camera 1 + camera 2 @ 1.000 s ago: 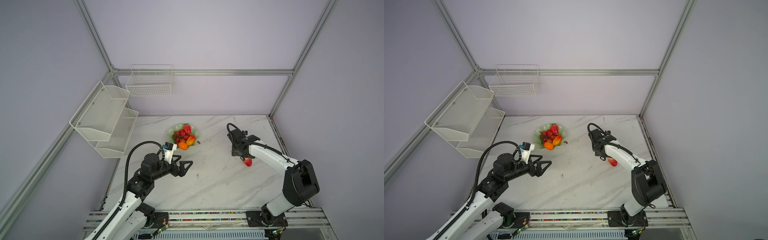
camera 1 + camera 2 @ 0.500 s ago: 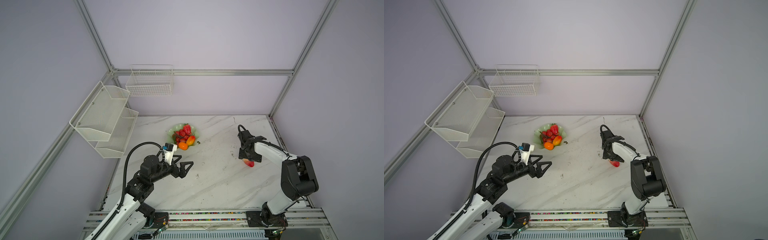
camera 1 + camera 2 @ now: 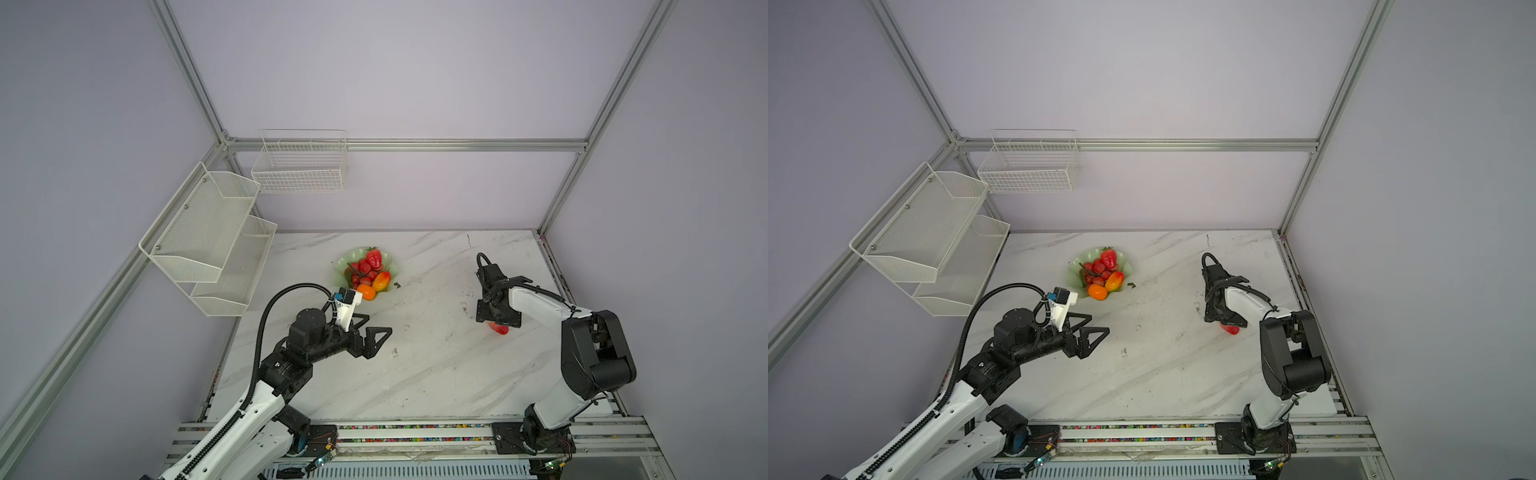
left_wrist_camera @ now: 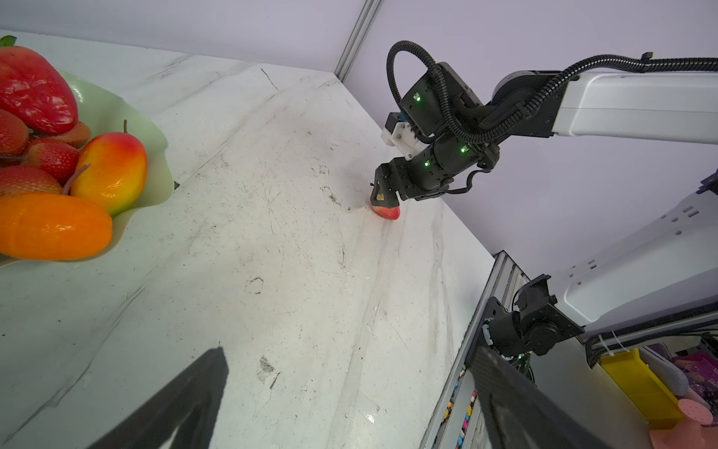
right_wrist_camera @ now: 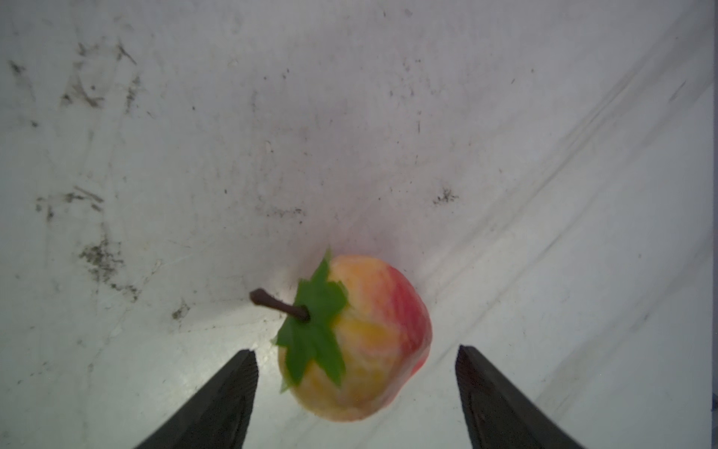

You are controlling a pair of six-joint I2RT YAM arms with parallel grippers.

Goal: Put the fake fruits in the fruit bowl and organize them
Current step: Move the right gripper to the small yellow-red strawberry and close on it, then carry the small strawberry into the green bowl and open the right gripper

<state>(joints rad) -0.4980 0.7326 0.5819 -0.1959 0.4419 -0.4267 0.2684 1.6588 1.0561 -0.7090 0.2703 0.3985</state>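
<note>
We see the fruit bowl (image 3: pixel 343 261) toward the back of the marble table (image 3: pixel 415 374), holding several pieces. A bunch (image 3: pixel 360 271) of small red fruit fills its middle, the red strawberry (image 3: pixel 374 257) leans at the far rim, and the mango (image 3: pixel 381 281) lies beside the orange (image 3: pixel 366 292) at the near rim. The paler strawberry (image 5: pixel 373 342) is well apart from the bowl, on its side on the table's right half, with its green cap and brown stem showing. The right gripper (image 5: pixel 355 352) points down over it with its jaws apart, one finger on each side, and in the right wrist view we see a gap between each finger and the fruit. The left gripper (image 3: pixel 379 324) hangs above the table near the bowl's front rim, spread wide and holding nothing, and its white camera mount covers a little of that rim in both top views. A small dark green scrap (image 3: pixel 397 285) lies just beside the bowl. On the left wall hang the white mesh shelves (image 3: pixel 208 232), and a wire basket (image 3: pixel 299 166) hangs on the back wall. A second ago the right gripper stood nearer the table's middle, with the strawberry in plain sight beside it. Since then it has swung over and come down around the fruit, which has not moved. The left arm and the bowl's contents look the same as before.
</note>
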